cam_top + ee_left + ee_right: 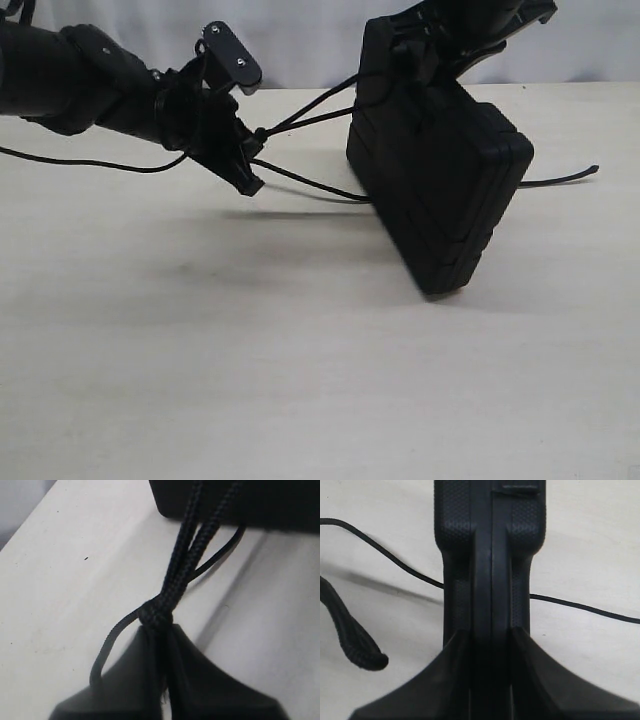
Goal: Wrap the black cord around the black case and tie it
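Observation:
The black case (440,185) is held up on edge and tilted above the table, with my right gripper (425,50) shut on its top edge. In the right wrist view the case's edge (490,555) runs between the fingers of the right gripper (490,640). The black cord (310,120) stretches in two strands from the case to my left gripper (252,140), which is shut on it at a knot (156,612). In the left wrist view the left gripper (162,635) pinches the cord just below that knot. A loose cord end (365,652) hangs beside the case.
The pale table (250,350) lies under everything. A thin black wire (90,162) trails along the table to the left, and another (565,178) shows to the right behind the case. A white backdrop (300,40) closes off the far side.

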Available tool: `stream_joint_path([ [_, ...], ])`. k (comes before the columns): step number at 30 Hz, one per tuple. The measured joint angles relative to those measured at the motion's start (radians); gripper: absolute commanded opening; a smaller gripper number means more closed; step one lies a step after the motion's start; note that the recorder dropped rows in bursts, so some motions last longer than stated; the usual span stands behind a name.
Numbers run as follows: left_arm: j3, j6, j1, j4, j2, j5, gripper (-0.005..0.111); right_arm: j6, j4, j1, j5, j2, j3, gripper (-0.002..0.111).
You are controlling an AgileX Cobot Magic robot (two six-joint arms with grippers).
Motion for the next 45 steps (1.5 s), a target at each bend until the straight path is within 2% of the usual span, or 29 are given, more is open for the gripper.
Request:
stream_joint_path([
  [3,-0.026,-0.086,0.000,0.023,0.000,0.000,0.000,0.000,0.000,0.000,0.000,0.000,0.000,0.004],
  [5,-0.067,-0.214,0.000,0.078,0.000,0.002,0.000,0.000,0.000,0.000,0.000,0.000,0.000,0.004],
  [9,-0.149,-0.505,0.000,0.313,0.000,0.002,0.000,0.000,0.000,0.000,0.000,0.000,0.000,0.004],
  [11,-0.183,-0.699,0.000,0.541,0.000,0.008,0.000,0.000,0.000,0.000,0.000,0.000,0.000,0.004],
  [13,-0.208,-0.920,0.000,0.845,0.000,0.030,0.000,0.000,0.000,0.000,0.000,0.000,0.000,0.004],
  [16,-0.236,-1.272,0.000,1.280,0.000,0.146,0.000,0.000,0.000,0.000,0.000,0.000,0.000,0.004],
  [17,-0.244,-1.340,-0.002,1.403,0.002,0.209,0.000,0.000,0.000,0.000,0.000,0.000,0.000,0.004],
  [19,-0.254,-1.413,-0.011,1.556,0.008,0.313,0.000,0.000,0.000,0.000,0.000,0.000,0.000,0.004],
  [25,-0.257,-1.367,-0.073,1.643,0.020,0.420,0.000,-0.004,0.008,0.002,-0.001,0.000,0.000,0.004],
  [27,-0.257,-1.304,-0.110,1.650,0.020,0.450,0.000,-0.004,0.008,0.002,-0.001,0.000,0.000,0.004],
  [28,-0.257,-1.264,-0.156,1.650,0.020,0.459,0.000,-0.004,0.008,0.002,-0.001,0.000,0.000,0.004],
  [30,-0.259,-1.247,-0.209,1.615,0.020,0.433,0.000,-0.004,0.011,0.002,-0.002,0.000,0.000,0.004],
  [32,-0.259,-1.240,-0.233,1.551,0.020,0.384,0.000,-0.004,0.011,0.002,-0.002,0.000,0.000,0.004],
  [39,-0.259,-1.236,-0.235,1.380,0.020,0.283,0.000,-0.004,0.011,0.002,-0.002,0.000,0.000,0.004],
  [45,-0.259,-1.241,-0.212,1.331,0.008,0.270,0.000,-0.004,0.011,0.002,-0.002,0.000,0.000,0.004],
])
